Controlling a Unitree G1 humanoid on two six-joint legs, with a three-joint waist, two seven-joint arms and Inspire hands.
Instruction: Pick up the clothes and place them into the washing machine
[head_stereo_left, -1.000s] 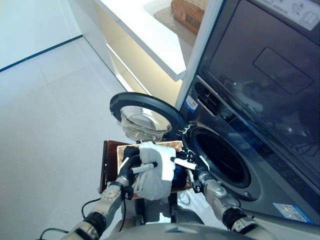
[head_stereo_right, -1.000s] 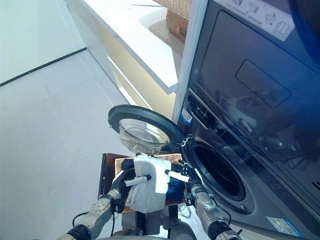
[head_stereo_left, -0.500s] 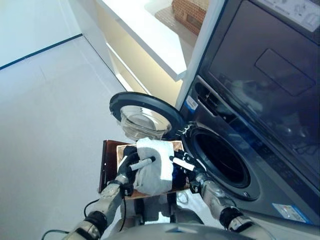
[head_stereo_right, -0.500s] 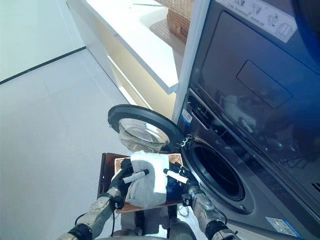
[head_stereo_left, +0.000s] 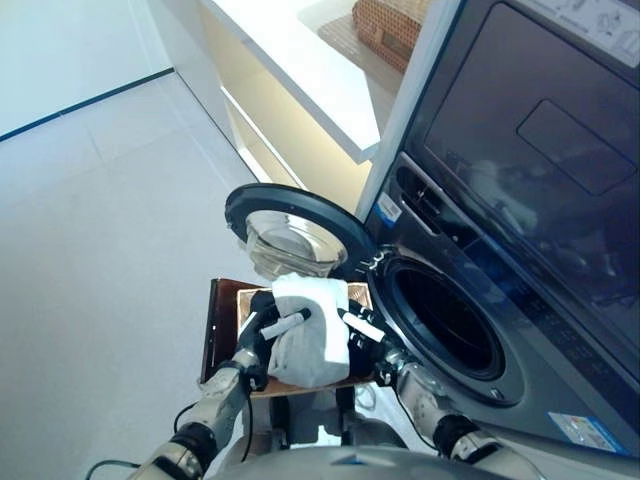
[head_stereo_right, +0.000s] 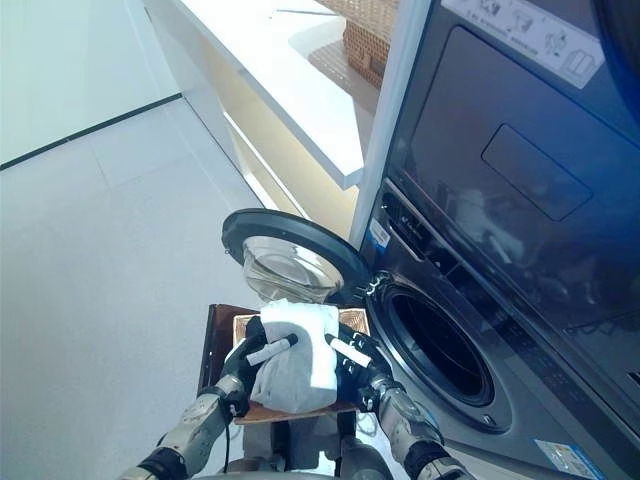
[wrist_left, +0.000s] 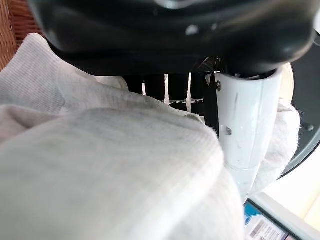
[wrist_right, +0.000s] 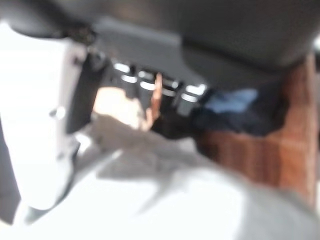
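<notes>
1. A bundle of white cloth (head_stereo_left: 305, 335) is held up between both hands, above a brown basket (head_stereo_left: 225, 320) on a wooden stand.
2. The left hand (head_stereo_left: 262, 325) clasps the cloth's left side, its thumb laid across the front and its fingers curled round the fabric.
3. The right hand (head_stereo_left: 365, 335) grips the right side the same way, white-capped thumb on the cloth.
4. A dark blue garment (wrist_right: 235, 107) lies in the basket under the cloth.
5. The washer (head_stereo_left: 520, 250) stands to the right, its round door (head_stereo_left: 290, 225) swung open just behind the cloth, and the drum (head_stereo_left: 445, 320) gapes dark beside the right hand.
</notes>
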